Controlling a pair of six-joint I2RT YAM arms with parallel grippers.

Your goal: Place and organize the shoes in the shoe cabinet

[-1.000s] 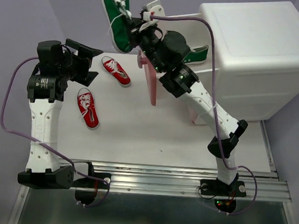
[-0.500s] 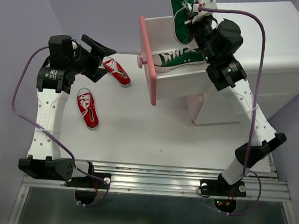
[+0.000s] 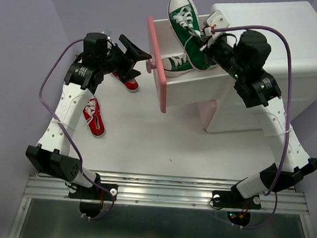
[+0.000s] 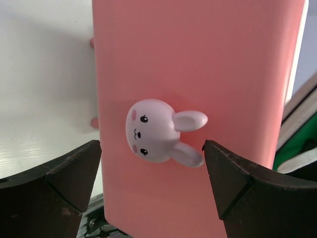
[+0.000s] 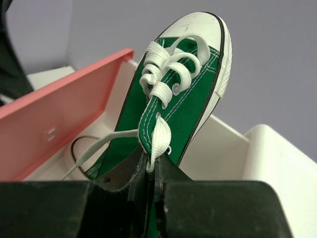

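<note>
Nearest: both arm bases sit on a metal rail [image 3: 164,187] at the front edge of the table [image 3: 145,151]. A wide stretch of bare white tabletop lies between the rail and the drawer.

Left side: one red shoe [image 3: 94,116] lies sole down, apart from the other shoes, with its far end just beside the left forearm. Of the second red shoe [image 3: 130,84] only one end shows; the rest is hidden under the left gripper [image 3: 141,63].

That gripper holds nothing and its jaws are spread. In the wrist view its fingers [image 4: 64,178] stand on either side of the bunny knob [image 4: 158,131], with a gap on each side. The knob carries a painted face: two dots for eyes, a small mouth and pink cheeks. It sits on the pink drawer front [image 4: 198,59], whose top and bottom are cut off in that view.

The drawer [image 3: 188,88] is pulled out leftward from the shoe cabinet [image 3: 272,50]. Inside lies a second green shoe [image 3: 176,62], mostly covered from above. In the right wrist view it is only a dark curve with a loose lace.

The right gripper [image 3: 206,39] is clamped on the held green shoe [image 3: 182,22] at its opening. The shoe hangs over the drawer with its toe raised toward the far wall. The exact grip point is lost in shadow between the fingers. A lower pink front [image 3: 208,114] is partly hidden by the open drawer above it.
</note>
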